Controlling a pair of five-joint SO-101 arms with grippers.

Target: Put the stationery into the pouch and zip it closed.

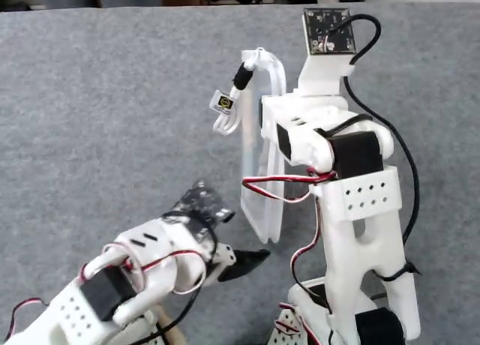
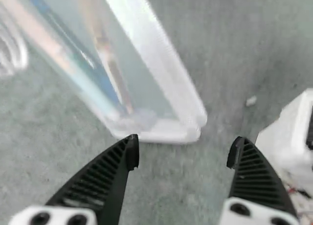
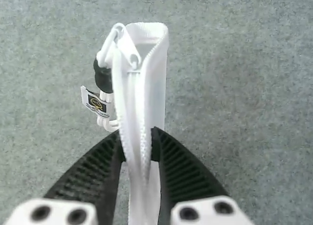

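A clear plastic pouch (image 1: 262,165) with a white zipper is held on edge above the grey cloth, a white cord loop and small tag (image 1: 223,105) hanging from its far end. Blurred stationery (image 2: 98,54) shows through its wall. My right gripper (image 3: 138,144) is shut on the pouch's zipper edge (image 3: 139,88), holding it upright from above. My left gripper (image 2: 183,151) is open, its black fingers (image 2: 117,164) just short of the pouch's near corner (image 2: 171,129), not touching it. In the high view the left gripper (image 1: 244,261) sits low, in front of the pouch.
Grey cloth (image 1: 105,120) covers the whole table. The right arm's white body (image 1: 360,210) stands right beside the pouch, with red and black cables around it. A wooden stick end (image 1: 169,326) pokes out under the left arm.
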